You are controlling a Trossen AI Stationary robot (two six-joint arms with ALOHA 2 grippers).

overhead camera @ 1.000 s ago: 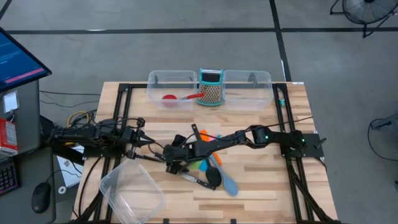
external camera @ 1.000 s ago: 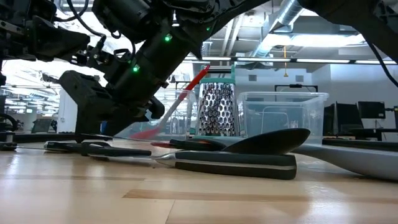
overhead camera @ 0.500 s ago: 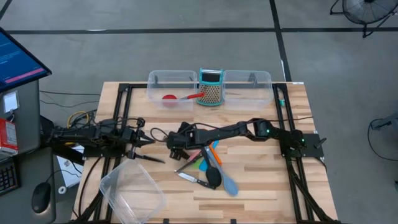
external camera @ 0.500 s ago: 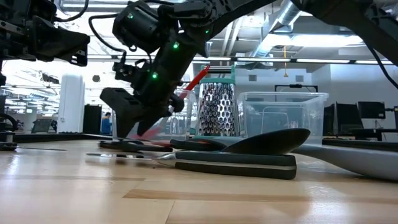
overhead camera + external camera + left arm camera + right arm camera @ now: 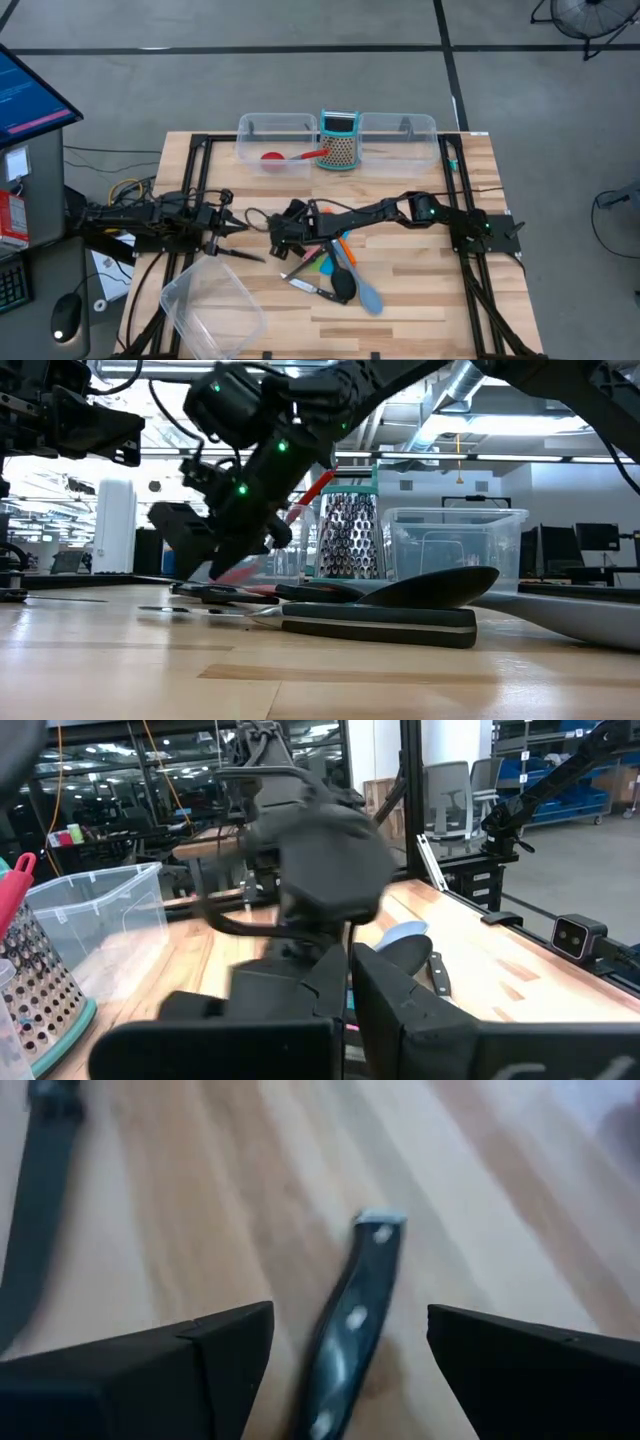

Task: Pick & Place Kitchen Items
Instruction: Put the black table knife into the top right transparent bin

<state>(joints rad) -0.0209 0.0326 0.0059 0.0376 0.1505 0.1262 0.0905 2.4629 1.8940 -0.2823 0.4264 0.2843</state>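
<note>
The black-handled riveted knife lay flat on the pale wooden table, directly between the two dark fingers of your right gripper, which stood spread wide and gripped nothing. In the high view that gripper hung low over the left edge of the utensil cluster at mid-table, its arm stretched across from the right side. Just right of it lay the rest of the cluster: a small orange spatula, a green spatula, a black spoon, a grey-blue spoon and a second black-handled knife, all touching or overlapping. In the low view the second knife lay nearest the camera, with the black spoon resting behind it.

A further dark knife lay apart to the left, near your left gripper, whose fingers were pressed together and empty; that arm waited at the table's left edge.

At the far edge stood two clear plastic tubs, a red spoon inside the left one, and a teal-framed metal grater between them. A third clear tub sat tilted at the near left corner.
</note>
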